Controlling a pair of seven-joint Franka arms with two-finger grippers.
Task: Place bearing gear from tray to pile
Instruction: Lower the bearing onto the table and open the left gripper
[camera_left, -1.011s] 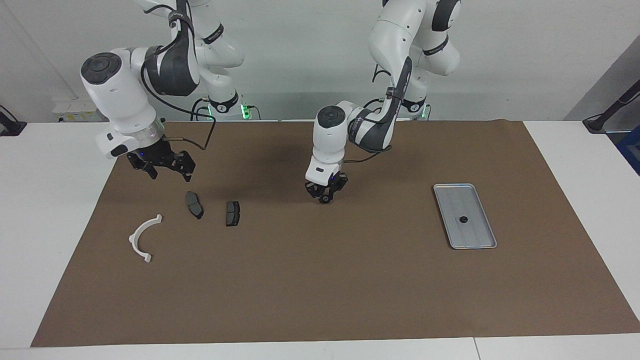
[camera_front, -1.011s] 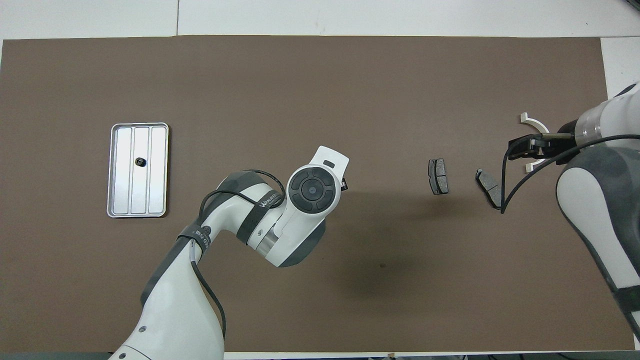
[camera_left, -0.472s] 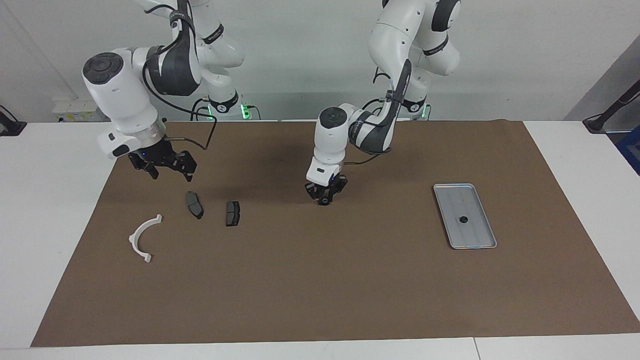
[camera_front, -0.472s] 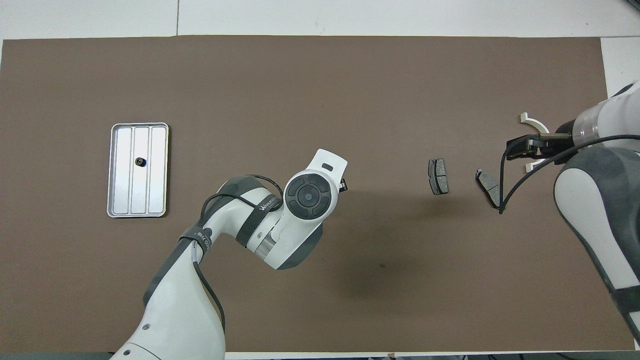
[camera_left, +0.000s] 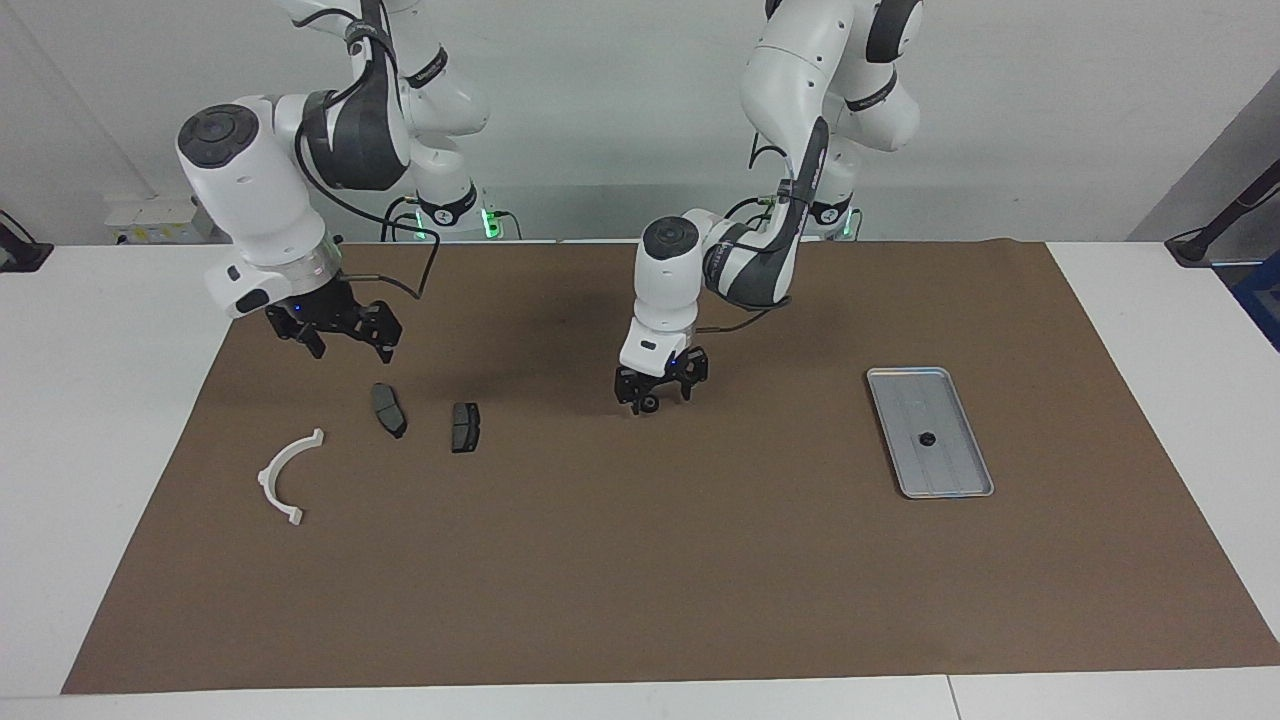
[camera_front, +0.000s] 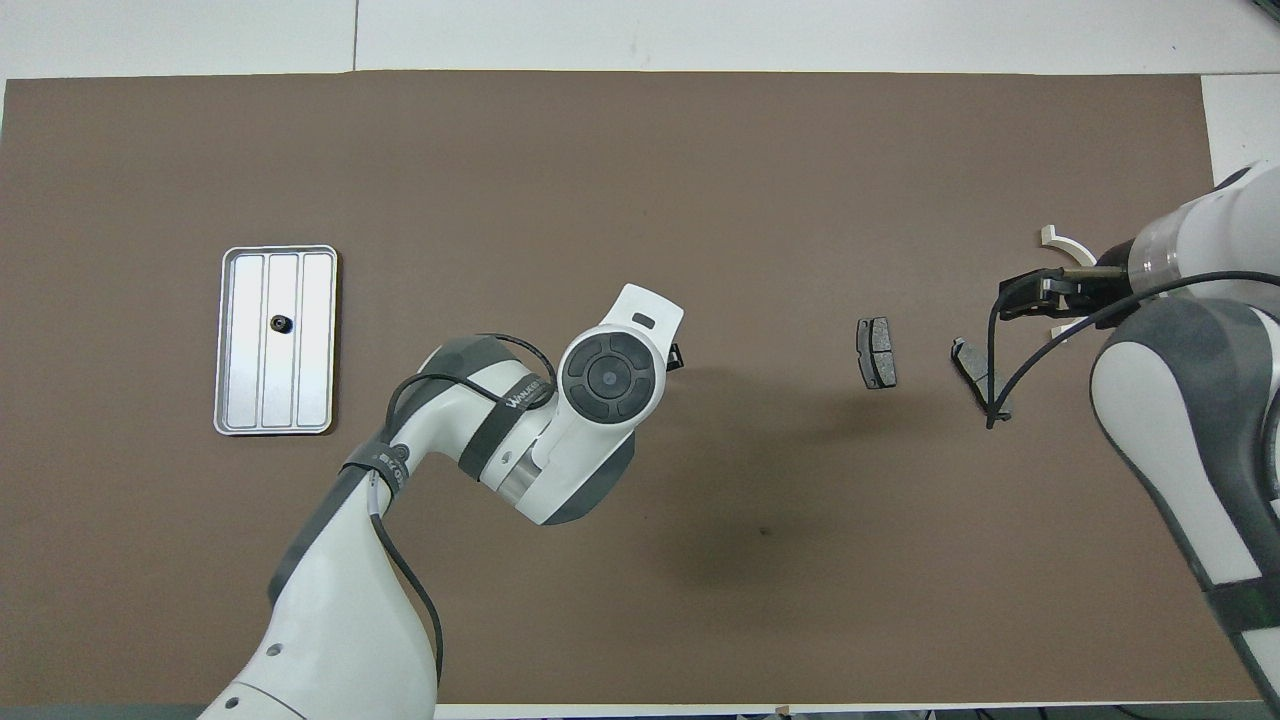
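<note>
Brown mat (camera_left: 640, 560) covers most of a white table (camera_left: 100, 420), with a pale wall at the robots' end.

Left gripper (camera_left: 659, 392) is low over the middle of the mat, fingers spread apart. A small dark round part (camera_left: 650, 404) sits between and just under its fingertips; probably a bearing gear on the mat, though contact with the fingers cannot be told. In the overhead view the arm's wrist hides it.

Toward the left arm's end from this gripper, well apart, lies the tray (camera_left: 930, 431), flat on the mat. 1 small dark gear (camera_left: 927, 439) rests on its middle ridge strip.

Toward the right arm's end from the left gripper lies the pile: 2 dark pads (camera_left: 465, 427) (camera_left: 388, 410) and 1 white curved bracket (camera_left: 285, 475).

Right gripper (camera_left: 338, 335) hangs over the mat near the pad at that end, fingers apart, holding nothing.
</note>
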